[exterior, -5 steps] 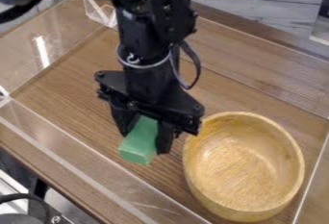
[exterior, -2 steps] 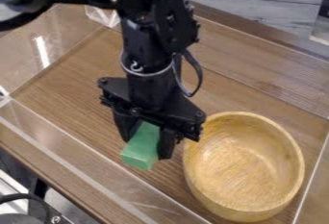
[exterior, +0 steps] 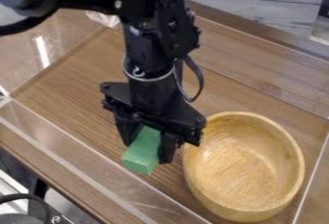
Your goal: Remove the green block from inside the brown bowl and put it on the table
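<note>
Block (exterior: 142,150) is out of the bowl (exterior: 244,167) and in the grip of the jaws (exterior: 149,132), which are closed on it at one end, w/ the rest of its green length sticking out below. It's beside the bowl, on the side toward the clear acrylic wall (exterior: 80,164), over the desk (exterior: 72,86) (or maybe already touching it; can't tell from this one angle). The block looks tilted rather than flat.

So the step in hand, as I read it: the set-down. Removal is done, the placing is what's left, approx. the last stretch of the job.

Next move: lower straight down, if there's any gap left, until the block meets the wood, then open the jaws and back the arm (exterior: 152,45) up & away. No more sideways travel needed, I'd say, as the spot is already outside the rim. Open gently, b/c a tilted block could tip or slide on release, poss. toward the acrylic wall or up against the bowl. Keep the jaws' bowl side from nudging the rim as they spread; it's v. near there. Bowl itself needs nothing: it's upright, bare inside as far as the view shows, & can be left alone.
</note>
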You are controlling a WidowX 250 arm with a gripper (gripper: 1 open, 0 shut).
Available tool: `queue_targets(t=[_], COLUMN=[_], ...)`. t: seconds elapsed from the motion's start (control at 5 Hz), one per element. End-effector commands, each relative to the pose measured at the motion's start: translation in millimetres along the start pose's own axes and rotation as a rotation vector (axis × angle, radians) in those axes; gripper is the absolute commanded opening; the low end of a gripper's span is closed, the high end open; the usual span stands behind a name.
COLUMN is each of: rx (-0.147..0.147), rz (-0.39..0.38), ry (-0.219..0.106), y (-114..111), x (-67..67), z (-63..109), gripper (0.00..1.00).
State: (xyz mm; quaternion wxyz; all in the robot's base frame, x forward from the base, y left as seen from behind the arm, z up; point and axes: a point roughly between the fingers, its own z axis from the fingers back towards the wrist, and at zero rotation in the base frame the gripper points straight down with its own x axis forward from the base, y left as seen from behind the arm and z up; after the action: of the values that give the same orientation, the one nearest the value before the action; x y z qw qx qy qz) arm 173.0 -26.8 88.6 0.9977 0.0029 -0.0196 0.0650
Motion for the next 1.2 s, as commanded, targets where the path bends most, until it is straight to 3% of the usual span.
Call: queue_targets(t=[0.0, 1.0], rx=[-0.007, -0.015], rz=[0.01, -0.029], ry=[-0.017, -0.034], y=[0.9, 7.2], x=[4.9, 11.7], z=[1.5, -4.0], gripper=[0.0, 0.0])
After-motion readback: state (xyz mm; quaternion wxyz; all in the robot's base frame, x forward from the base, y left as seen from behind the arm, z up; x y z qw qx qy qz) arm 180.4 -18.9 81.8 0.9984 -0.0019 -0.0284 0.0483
